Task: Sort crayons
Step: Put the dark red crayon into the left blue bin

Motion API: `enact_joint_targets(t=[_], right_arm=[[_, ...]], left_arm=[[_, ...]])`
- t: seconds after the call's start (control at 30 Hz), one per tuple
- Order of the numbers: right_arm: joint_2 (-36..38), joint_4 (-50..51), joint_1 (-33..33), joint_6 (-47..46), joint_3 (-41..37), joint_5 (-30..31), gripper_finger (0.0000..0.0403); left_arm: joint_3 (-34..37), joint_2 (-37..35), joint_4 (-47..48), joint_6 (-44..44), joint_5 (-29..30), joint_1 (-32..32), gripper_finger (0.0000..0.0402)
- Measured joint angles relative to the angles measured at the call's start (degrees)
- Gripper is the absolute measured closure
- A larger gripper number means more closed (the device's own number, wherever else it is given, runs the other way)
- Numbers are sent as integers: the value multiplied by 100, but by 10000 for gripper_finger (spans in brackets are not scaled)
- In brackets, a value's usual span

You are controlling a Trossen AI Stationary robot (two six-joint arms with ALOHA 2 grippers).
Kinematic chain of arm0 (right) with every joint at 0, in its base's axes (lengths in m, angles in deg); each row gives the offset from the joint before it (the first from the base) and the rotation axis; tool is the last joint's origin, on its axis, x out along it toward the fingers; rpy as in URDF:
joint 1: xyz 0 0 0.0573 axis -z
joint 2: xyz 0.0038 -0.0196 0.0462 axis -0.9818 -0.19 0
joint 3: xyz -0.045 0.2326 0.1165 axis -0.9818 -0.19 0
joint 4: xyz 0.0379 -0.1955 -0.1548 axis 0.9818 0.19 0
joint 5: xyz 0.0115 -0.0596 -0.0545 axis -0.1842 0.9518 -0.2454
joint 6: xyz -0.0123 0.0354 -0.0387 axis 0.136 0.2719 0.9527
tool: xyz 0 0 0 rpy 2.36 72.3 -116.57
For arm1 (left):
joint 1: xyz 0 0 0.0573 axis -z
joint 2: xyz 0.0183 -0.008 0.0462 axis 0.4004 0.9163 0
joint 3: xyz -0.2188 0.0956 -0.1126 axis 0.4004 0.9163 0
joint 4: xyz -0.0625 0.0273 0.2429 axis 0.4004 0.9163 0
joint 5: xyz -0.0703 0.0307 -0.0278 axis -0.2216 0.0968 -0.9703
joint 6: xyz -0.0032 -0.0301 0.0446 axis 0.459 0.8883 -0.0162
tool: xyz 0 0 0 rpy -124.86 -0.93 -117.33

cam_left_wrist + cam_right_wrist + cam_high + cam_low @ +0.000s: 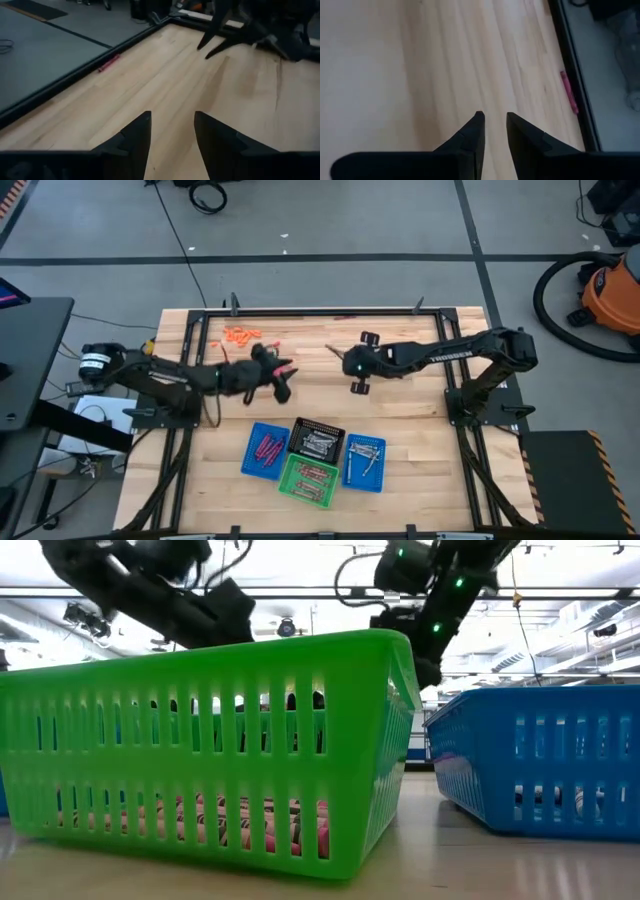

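Observation:
A heap of orange crayons [240, 335] lies on the wooden table near its far left. More crayons fill the baskets at the near side: a blue basket [265, 450], a black one [317, 442], a green one [308, 478] and a second blue one [365, 462]. A single pink crayon [569, 92] lies by the table's dark far rim. My left gripper [172, 132] hovers open and empty over bare wood mid-table. My right gripper [494, 125] faces it from the right, tilted down, with a narrow empty gap between its fingers.
In the low view the green basket [200, 740] and a blue basket [540, 760] fill the foreground. A black metal frame [320, 311] borders the table. The two grippers stand close together mid-table [310, 365]. An orange vacuum [610, 295] stands on the floor, off the table.

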Motion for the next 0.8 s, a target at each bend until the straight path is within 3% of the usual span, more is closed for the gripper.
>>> enact_joint_targets(t=[0.17,0.3,0.57,0.8], right_arm=[[0,-618,808,422,-274,-669,324],[-4,-1433,1539,646,-496,-1696,332],[-330,-1926,2688,368,-289,-2607,336],[-1992,-624,2634,628,1451,-2540,336]], left_arm=[[0,2,-340,-266,-1221,-998,240],[3,46,-430,-372,-2007,-1503,240],[7,44,-563,-981,-2087,-1638,240],[9,87,-722,-1165,-2098,-1458,240]])
